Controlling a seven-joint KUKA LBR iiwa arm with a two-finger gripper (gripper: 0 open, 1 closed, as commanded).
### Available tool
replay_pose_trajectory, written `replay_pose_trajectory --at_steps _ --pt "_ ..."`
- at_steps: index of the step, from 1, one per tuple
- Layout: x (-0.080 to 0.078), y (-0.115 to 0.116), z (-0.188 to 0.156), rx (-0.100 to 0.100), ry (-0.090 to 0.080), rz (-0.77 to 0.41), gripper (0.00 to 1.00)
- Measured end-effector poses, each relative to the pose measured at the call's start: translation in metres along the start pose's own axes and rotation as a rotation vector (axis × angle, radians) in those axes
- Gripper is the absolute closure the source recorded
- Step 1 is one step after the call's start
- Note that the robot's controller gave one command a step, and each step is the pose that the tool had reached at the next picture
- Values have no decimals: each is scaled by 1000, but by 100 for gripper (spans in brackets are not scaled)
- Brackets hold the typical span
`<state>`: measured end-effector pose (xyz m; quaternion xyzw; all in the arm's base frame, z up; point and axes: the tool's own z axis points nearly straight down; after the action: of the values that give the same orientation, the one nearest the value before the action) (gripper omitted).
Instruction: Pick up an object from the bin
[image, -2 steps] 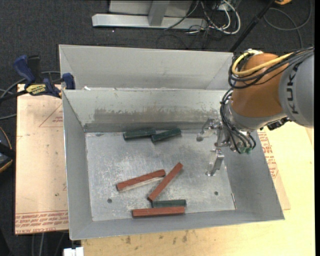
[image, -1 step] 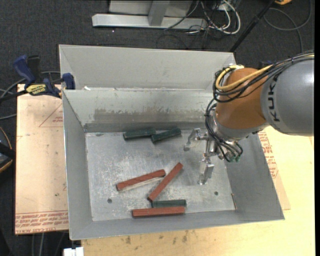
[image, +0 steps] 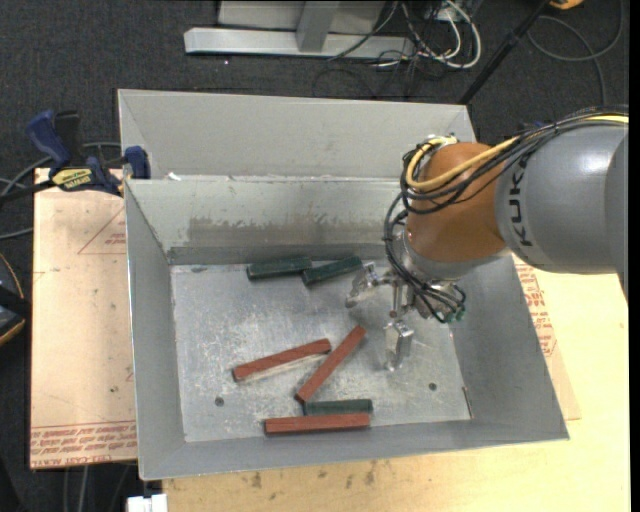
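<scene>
My gripper (image: 380, 318) hangs low over the right middle of the bin floor, below the arm's orange cover. Its two metal fingers (image: 399, 347) stand apart, open, with bare floor between them. Just to its left lies a red-brown stick (image: 331, 364), slanting, its upper end close to the lower finger but not touching it. A second red-brown stick (image: 281, 361) lies further left, nearly level. Near the back wall a dark green stick (image: 332, 270) lies just left of the upper finger.
Another dark green stick (image: 279, 268) lies beside that one along the back wall. At the front, a dark green stick (image: 338, 407) rests against a third red-brown stick (image: 317, 424). The arm reaches in over the bin's right wall.
</scene>
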<state>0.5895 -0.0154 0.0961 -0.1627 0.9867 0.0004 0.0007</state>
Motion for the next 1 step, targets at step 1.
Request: replay_pose_trajectory --at_steps 1 --pt "8 42 20 4 -24 93 100"
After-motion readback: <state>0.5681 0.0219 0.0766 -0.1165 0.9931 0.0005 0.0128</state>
